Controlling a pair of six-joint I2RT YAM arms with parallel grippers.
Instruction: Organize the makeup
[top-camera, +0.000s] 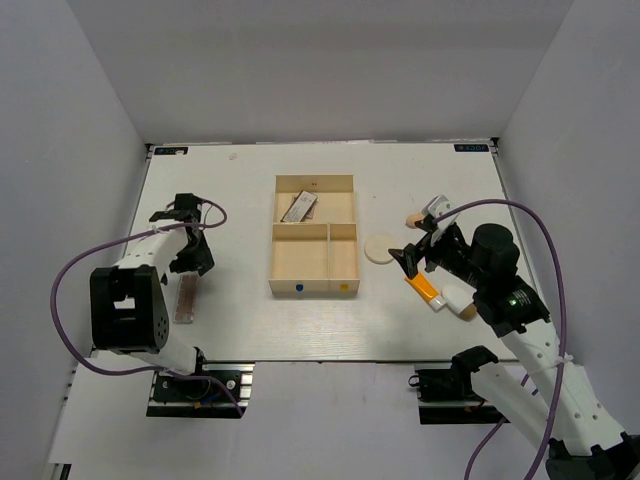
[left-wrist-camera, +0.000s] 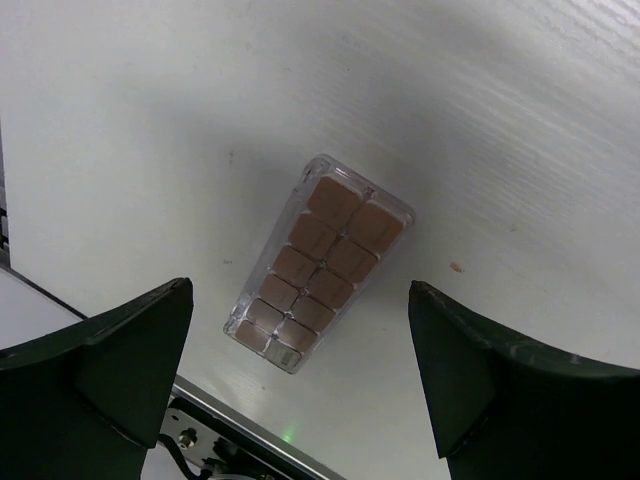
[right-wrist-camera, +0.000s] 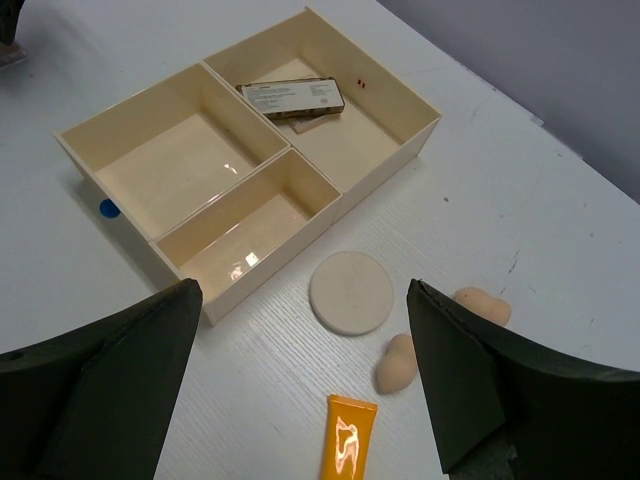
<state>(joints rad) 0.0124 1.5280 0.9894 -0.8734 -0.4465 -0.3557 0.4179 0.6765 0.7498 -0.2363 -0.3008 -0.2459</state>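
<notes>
Tray (top-camera: 312, 288) stands between the left end effector (left-wrist-camera: 300, 298) and right end effector (right-wrist-camera: 305, 295), both wide open, empty.

glossy see-through on clear plastic rectangular palette (left-wrist-camera: 318, 262), brown pans matt. smooth lacquered on pale wooden three-compartment tray (right-wrist-camera: 220, 195), floors shiny with glare. matt, soft-looking on cream round pad (right-wrist-camera: 351, 292) and peach egg-shaped foam sponges (right-wrist-camera: 397, 364). glossy on orange plastic tube (right-wrist-camera: 346, 450). matt, finely grained on white table (left-wrist-camera: 520, 120).

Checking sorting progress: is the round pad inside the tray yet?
No, the round pad lies on the table beside the tray, outside all its compartments.
</notes>
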